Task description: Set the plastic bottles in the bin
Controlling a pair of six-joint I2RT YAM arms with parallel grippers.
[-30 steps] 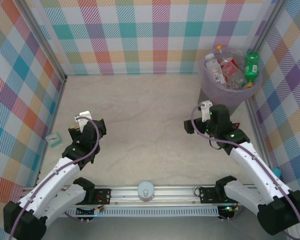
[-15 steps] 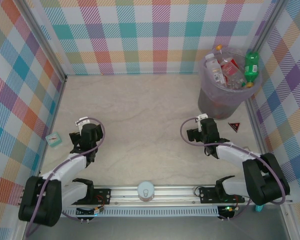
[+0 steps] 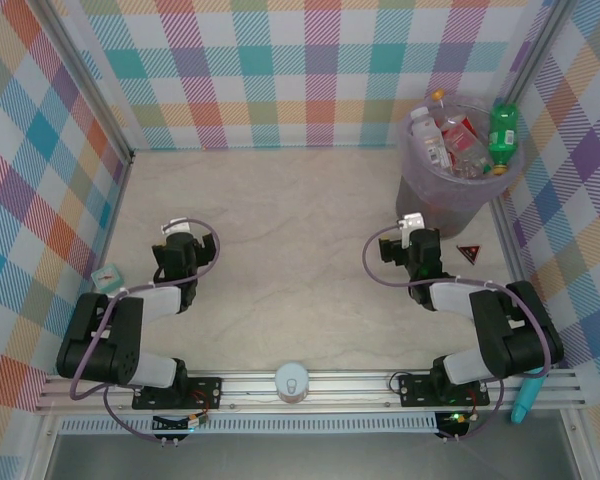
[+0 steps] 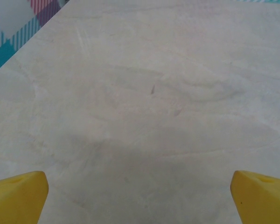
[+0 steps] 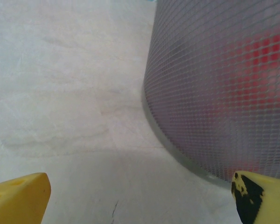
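**Top external view: plastic bottles [image 3: 456, 140] heaped in the bin [image 3: 435, 205], both arms low**

From above, the bin stood in the far right corner of the table [image 3: 280, 190], close to the checked walls. Clear bottles with red labels filled it up to the rim, and a green bottle [image 3: 503, 128] lay across the rim's right side.

In the left wrist view, the left gripper [image 4: 140, 196] was spread wide. Its yellow fingertips [image 4: 18, 196] sat at the two bottom corners with only bare table between them.

In the right wrist view, the right gripper [image 5: 140, 198] was spread just as wide and held nothing. The bin's gridded wall rose just ahead on the right, with red showing dimly through it. It was near the fingers but not touching them.

From above, the right gripper hovered low near the bin's foot. The left gripper hovered above the table's left half, well apart from the bin. A small teal cube [image 3: 108, 277] lay near the left wall beside the left arm. A dark red triangle [image 3: 468, 253] lay on the table near the bin's base.
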